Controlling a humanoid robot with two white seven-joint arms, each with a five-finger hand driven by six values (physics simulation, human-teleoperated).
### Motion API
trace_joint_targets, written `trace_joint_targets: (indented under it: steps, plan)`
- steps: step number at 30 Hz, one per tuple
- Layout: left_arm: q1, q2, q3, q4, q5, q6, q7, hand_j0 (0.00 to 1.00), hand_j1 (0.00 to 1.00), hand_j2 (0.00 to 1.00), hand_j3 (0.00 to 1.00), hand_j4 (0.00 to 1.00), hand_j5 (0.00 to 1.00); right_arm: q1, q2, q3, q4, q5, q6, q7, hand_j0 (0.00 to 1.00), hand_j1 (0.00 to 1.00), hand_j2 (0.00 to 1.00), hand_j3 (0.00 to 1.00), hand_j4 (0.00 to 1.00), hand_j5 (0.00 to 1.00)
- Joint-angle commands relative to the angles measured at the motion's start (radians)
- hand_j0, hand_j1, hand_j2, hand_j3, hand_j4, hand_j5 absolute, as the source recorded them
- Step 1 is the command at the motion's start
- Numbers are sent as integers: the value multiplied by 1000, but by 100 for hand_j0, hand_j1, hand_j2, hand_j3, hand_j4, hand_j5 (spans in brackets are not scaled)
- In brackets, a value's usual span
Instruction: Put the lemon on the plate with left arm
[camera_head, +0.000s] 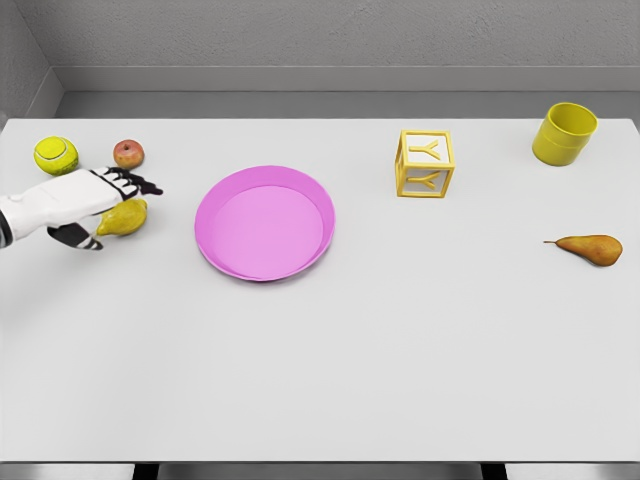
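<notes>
The pink plate (264, 222) lies nearest the camera of all the things on the white table (330, 380), a shallow round dish set a little left of the table's middle and holding nothing. At about nine o'clock from it, near the table's left edge, the left hand (88, 200) reaches in from the picture's left on its white arm, palm down over the lemon (124, 217). The black-tipped fingers (138, 184) stretch out above the fruit's upper side while the thumb shows below and to the left of it, so the fingers are loosely cupped around the lemon; whether they actually press on it cannot be told from this view. The lemon itself rests on the table, just left of the plate and apart from its rim. At twelve o'clock from the lemon, just past the fingertips, sits a small reddish apple (128, 153), and to the apple's nine o'clock a yellow-green tennis ball (55, 155). At about two o'clock from the plate stands a yellow open-frame letter block (425, 164) showing a Y on its faces. Far off at the table's two o'clock corner is a yellow cup (565, 134), upright, and below it, at three o'clock from the plate, a brown pear (592, 248) lies on its side with the stem pointing left.
</notes>
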Motion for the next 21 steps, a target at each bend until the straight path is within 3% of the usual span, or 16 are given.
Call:
trace_joint_targets:
  steps: [1, 14, 21]
  plan:
    - [0, 2, 0, 19, 2, 2, -2, 100, 100, 100, 100, 100, 100, 0, 0, 0, 0, 0, -1, 1, 100, 100, 100, 100, 100, 100]
    - [-26, -22, -7, 57, -39, 2, -2, 100, 100, 100, 100, 100, 100, 0, 0, 0, 0, 0, -1, 0, 100, 100, 100, 100, 100, 100]
    - [-52, -36, -44, 62, -64, 2, -2, 100, 100, 100, 100, 100, 100, 0, 0, 0, 0, 0, -1, 0, 100, 100, 100, 100, 100, 100]
